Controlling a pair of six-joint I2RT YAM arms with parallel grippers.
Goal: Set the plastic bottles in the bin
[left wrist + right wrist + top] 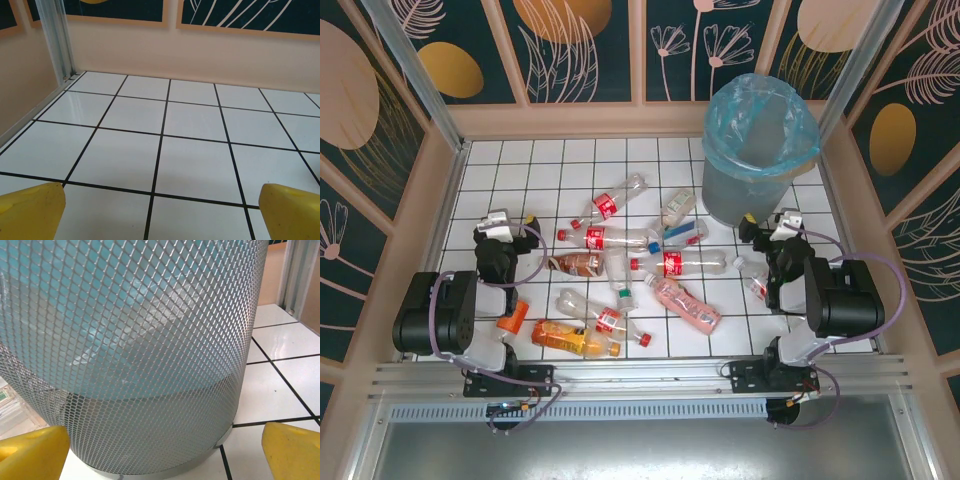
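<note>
I am holding my left pincer (503, 222) and right pincer (775, 225) released, fingers spread wide, grasping nothing. The plastic bottles (610, 238) are lying on their sides, scattered mid-table between my arms. One red-labelled bottle (612, 205) is slanting from near-left to far-right. The brown bottle (578, 263) is lying crosswise. The pink bottle (685, 303) is running diagonally, its cap toward the far left. The orange bottle (575, 338) is lying crosswise nearest my bases. The mesh bin (760, 150), blue-lined, is standing upright in the far right corner, just ahead of my right pincer. Everything is resting on a white tiled table (520, 175) with dark grid lines, boxed in by beige walls (580, 120) under leaf-patterned panels (580, 50).
</note>
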